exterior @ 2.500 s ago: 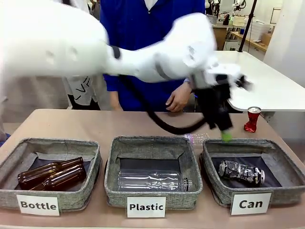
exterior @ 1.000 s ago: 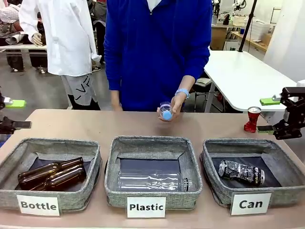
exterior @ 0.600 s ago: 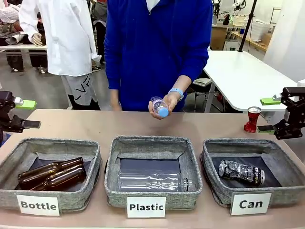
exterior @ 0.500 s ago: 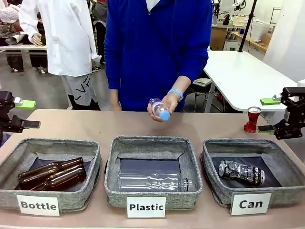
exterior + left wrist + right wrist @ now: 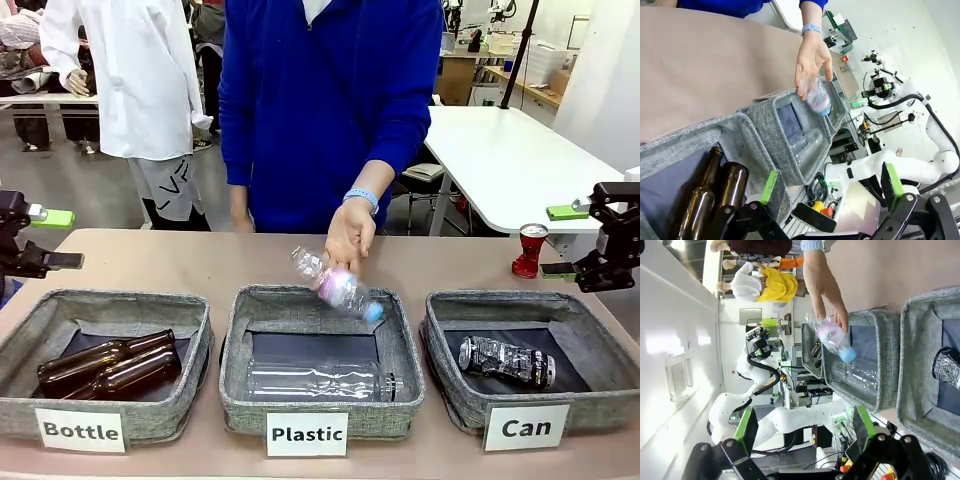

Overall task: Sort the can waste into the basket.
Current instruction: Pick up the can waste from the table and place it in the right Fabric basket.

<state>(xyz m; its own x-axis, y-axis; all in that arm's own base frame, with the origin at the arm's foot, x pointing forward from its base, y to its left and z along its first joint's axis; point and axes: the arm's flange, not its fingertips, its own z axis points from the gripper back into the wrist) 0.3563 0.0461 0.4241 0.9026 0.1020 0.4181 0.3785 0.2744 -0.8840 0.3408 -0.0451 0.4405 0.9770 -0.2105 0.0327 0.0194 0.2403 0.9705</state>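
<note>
While both arms are sitting at opposite ends of the table [image 5: 200,262], the left gripper [image 5: 65,240] is holding its jaws apart, empty. The right gripper [image 5: 558,240] is doing the same. Near it, the red can [image 5: 530,250] is standing upright on the table behind the Can basket [image 5: 468,405]. The black can [image 5: 505,361] is lying on its side in that basket. The person's hand [image 5: 350,232] is touching a tilted clear bottle [image 5: 335,285] over the Plastic basket [image 5: 236,400].

The tan table [image 5: 150,260] carries three grey fabric baskets along its near edge: Bottle basket [image 5: 165,420] left, Plastic basket [image 5: 240,408] centre, Can basket [image 5: 455,405] right. A red can [image 5: 529,250] stands at the far right.
</note>
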